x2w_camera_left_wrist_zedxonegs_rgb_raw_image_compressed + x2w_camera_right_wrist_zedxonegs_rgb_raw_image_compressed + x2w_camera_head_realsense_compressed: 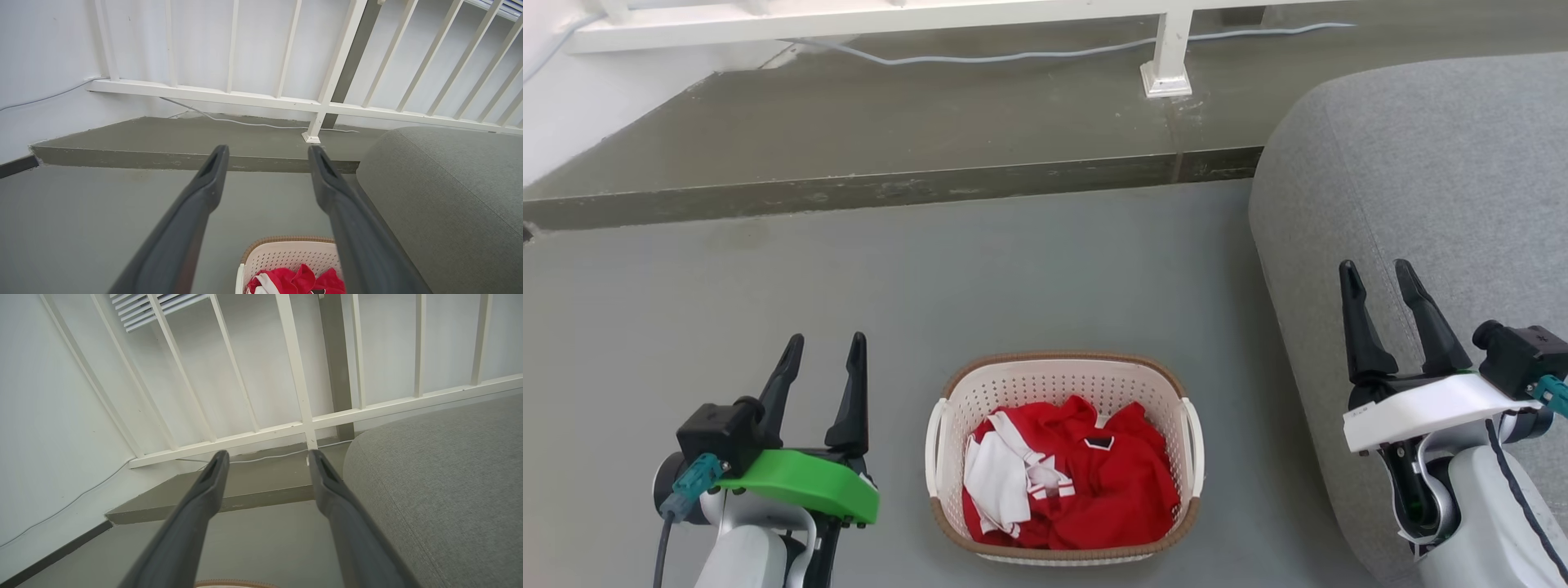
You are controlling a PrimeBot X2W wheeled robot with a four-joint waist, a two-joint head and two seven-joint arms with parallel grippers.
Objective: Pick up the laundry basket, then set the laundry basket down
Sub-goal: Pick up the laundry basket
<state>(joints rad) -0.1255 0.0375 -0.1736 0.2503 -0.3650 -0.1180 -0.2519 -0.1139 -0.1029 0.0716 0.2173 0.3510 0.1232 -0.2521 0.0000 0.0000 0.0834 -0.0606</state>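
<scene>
The laundry basket (1054, 384) sat between the left claw (827, 338) and right claw (1375, 265), touching neither; the 2 stood open.

A grey upholstered seat (1421, 163) stands right of a raised step (890, 122) bearing a white railing (1168, 49) and cable (1013, 57).

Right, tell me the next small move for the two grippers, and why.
Probably bring both arms down and inward toward the side handles of the laundry basket. The left gripper and right gripper hang open and empty on either side of it, touching nothing, while the basket sits on the floor with red clothes inside.
</scene>
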